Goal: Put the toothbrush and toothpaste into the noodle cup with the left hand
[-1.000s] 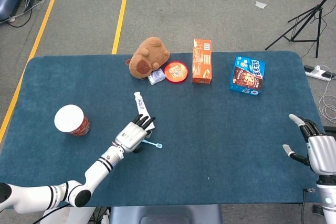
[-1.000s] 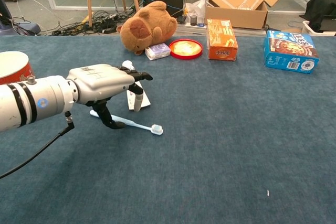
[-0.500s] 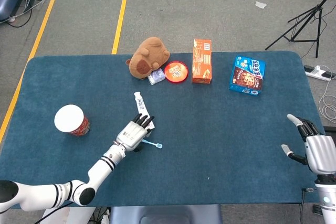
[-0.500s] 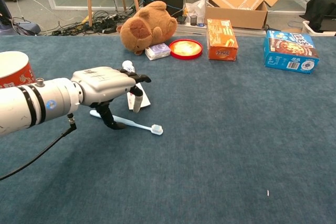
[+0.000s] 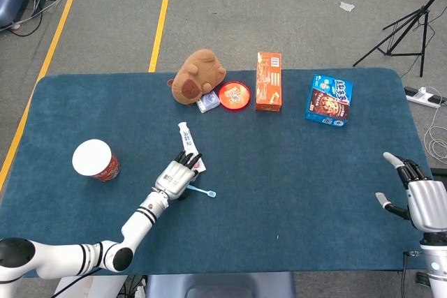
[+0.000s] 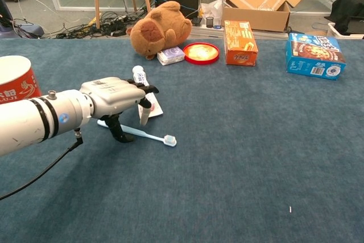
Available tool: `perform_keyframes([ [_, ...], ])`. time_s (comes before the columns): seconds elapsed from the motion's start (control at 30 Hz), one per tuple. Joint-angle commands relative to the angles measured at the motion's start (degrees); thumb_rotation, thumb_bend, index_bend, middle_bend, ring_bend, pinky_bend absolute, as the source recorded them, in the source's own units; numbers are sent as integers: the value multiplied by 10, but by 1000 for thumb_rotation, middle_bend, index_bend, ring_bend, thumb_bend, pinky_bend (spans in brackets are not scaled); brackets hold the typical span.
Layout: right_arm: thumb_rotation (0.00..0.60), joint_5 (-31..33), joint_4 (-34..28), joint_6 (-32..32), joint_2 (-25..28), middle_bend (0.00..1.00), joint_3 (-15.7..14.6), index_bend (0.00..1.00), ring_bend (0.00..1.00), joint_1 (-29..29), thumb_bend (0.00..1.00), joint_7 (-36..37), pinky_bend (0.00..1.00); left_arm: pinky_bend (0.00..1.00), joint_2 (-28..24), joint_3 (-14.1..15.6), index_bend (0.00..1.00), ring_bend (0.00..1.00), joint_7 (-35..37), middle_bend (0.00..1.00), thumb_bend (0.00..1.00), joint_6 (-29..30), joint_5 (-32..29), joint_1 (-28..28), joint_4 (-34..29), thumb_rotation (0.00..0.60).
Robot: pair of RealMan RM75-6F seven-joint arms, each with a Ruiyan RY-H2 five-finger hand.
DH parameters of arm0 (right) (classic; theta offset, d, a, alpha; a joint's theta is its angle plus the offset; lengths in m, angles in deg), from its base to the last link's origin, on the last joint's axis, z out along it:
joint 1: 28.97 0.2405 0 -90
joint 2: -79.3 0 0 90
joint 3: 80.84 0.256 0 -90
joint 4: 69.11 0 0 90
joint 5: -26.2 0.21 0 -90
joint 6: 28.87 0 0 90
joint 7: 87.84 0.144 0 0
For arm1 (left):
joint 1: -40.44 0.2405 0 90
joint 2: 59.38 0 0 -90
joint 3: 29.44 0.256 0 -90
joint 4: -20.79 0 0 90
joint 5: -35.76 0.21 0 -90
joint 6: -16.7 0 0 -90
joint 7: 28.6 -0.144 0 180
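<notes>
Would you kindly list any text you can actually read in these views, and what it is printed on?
None is legible enough to quote.
Noodle cup: white characters on red, cut off.
Toothpaste: dark print, too small.
Orange box: yellow characters, blurred.
Blue cookie box: lettering and barcode, blurred.
Red round tin, small white box: unreadable.

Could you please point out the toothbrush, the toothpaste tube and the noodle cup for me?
toothbrush point(image 6: 168, 139): chest view, on its bristle head.
toothpaste tube point(image 5: 186, 134): head view, on the tube's upper body near the cap.
noodle cup point(image 5: 91, 156): head view, on its white lid.
</notes>
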Motion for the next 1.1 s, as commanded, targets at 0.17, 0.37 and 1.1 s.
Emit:
perform_keyframes([
  [0.17,600,-1,-2,-1,2,256,-1,191,237,0,157,1,596,0,15,1,439,0,2,0,251,2,-11,-3,17,600],
  [0.37,600,0,-3,-2,2,256,-1,191,237,0,156,1,596,0,13,1,454,0,6,0,274,7,-9,-3,13,600],
  [1.1,600,-1,-4,-3,3,256,-1,191,237,1,157,-1,596,0,10,12,463,0,-24,0,402,6,-37,-15,12,600],
])
